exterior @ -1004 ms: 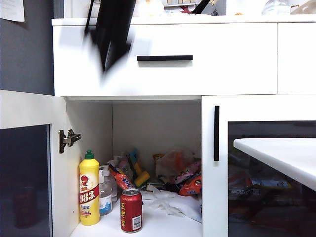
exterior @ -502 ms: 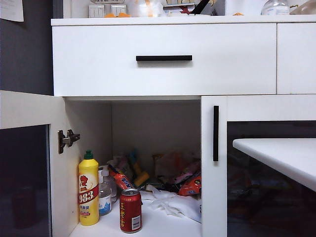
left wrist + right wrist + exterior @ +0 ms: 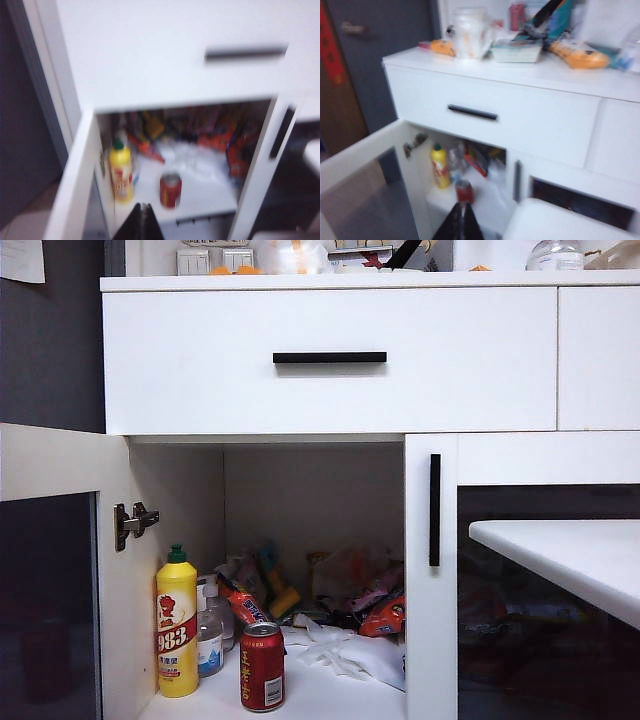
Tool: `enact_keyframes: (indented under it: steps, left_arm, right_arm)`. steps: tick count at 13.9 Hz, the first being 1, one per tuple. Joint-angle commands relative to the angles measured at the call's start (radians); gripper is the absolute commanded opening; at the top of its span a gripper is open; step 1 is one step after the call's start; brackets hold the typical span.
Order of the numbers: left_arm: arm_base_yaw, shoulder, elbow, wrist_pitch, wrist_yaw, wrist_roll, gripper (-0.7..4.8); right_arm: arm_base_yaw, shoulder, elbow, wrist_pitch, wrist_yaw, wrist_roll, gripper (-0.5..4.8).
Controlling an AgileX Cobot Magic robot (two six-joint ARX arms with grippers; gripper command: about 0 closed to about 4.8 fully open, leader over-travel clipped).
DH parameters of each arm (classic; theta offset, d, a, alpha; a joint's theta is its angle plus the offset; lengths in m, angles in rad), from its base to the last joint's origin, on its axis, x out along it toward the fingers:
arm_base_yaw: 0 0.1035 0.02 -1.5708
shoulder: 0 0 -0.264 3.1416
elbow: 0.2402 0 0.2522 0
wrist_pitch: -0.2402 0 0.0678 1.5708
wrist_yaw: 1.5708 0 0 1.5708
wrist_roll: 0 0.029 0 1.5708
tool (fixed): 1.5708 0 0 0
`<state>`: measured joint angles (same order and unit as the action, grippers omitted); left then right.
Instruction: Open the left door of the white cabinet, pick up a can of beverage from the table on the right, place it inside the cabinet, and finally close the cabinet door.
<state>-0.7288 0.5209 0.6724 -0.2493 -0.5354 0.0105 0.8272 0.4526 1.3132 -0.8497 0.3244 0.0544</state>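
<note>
Can of beverage [image 3: 262,666]: upright on the front of the white cabinet [image 3: 330,360]'s shelf, inside the open compartment, apart from both grippers.
Yellow bottle [image 3: 177,624]: stands just beside the can, nearer the hinge side; a clear bottle [image 3: 209,635] is half hidden behind it.
Clutter [image 3: 345,605]: wrappers and bags piled at the back — too jumbled to name singly.
Left door [image 3: 55,570]: swung open, cut off by the exterior view's edge; its handle is out of sight.
Right door [image 3: 435,510]: closed, partly covered by the table [image 3: 570,555], of which only a corner shows.
Left gripper [image 3: 141,225]: only dark fingertips at the blurred wrist picture's edge, jaws pressed together, nothing between them.
Right gripper [image 3: 460,222]: hangs back from the cabinet — tips together, empty; not seen in the exterior view.
</note>
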Motion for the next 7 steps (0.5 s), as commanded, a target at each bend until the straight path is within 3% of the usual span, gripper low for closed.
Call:
enact_keyframes:
  steps: [1, 3, 6, 7]
  left_arm:
    - [0.056, 0.127, 0.196, -0.245, 0.094, -0.005, -0.06]
    - [0.162, 0.197, 0.283, -0.406, 0.168, -0.045, -0.06]
    - [0.468, 0.28, 0.296, -0.57, 0.361, -0.065, -0.06]
    - [0.525, 0.293, 0.296, -0.586, 0.392, -0.039, -0.06]
  right_arm:
    - [0.0, -0.096, -0.376, 0.328, -0.271, 0.121, -0.07]
    - [0.0, -0.035, -0.426, 0.383, -0.392, 0.132, -0.07]
    - [0.0, 0.141, -0.412, 0.502, -0.573, 0.133, -0.07]
    - [0.0, 0.169, -0.407, 0.513, -0.599, 0.134, -0.07]
